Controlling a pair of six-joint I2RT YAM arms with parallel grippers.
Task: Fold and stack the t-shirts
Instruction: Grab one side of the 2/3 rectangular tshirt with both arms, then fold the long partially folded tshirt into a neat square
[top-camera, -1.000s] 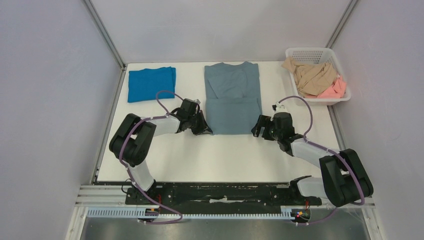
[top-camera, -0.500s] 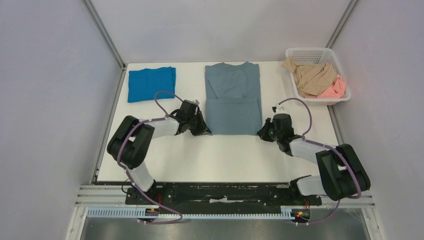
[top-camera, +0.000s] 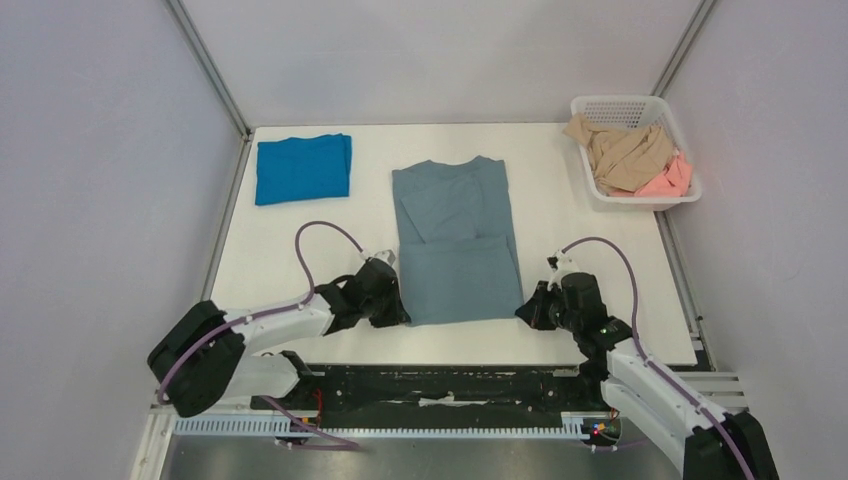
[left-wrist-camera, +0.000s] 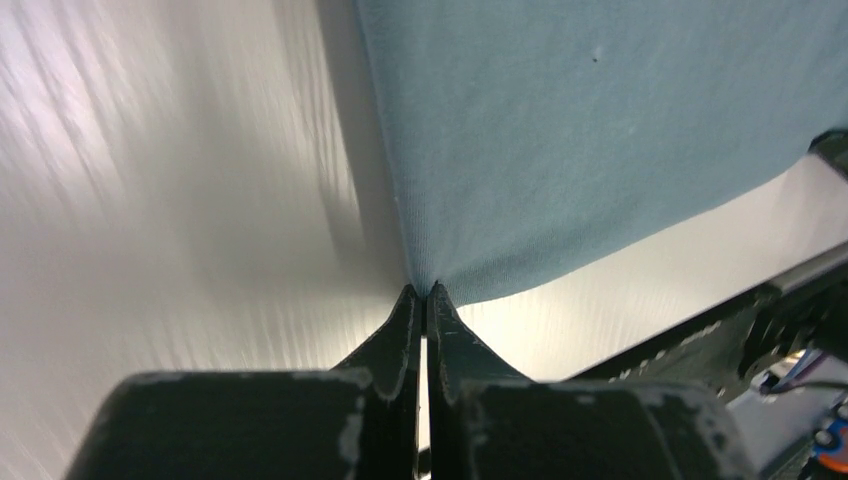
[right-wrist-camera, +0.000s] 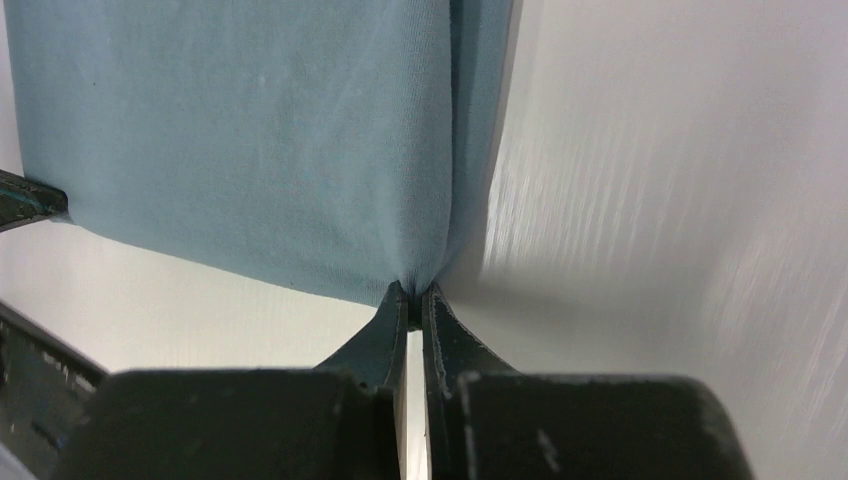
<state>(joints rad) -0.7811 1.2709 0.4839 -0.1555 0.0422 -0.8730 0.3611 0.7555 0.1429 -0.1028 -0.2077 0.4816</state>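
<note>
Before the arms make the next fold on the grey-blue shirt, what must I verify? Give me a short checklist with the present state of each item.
1. Left gripper shut on the grey-blue t-shirt, near-left corner: ok.
2. Right gripper shut on its near-right corner: ok.
3. Near hem straight between them: ok.
4. Bright blue t-shirt lies apart, far left: ok.
5. Hidden lower layers smooth: cannot tell.

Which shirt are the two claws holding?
The middle grey-blue shirt: left gripper and right gripper pinch its near corners. The bright blue shirt lies untouched; tan shirt and pink shirt sit in the basket.
</note>
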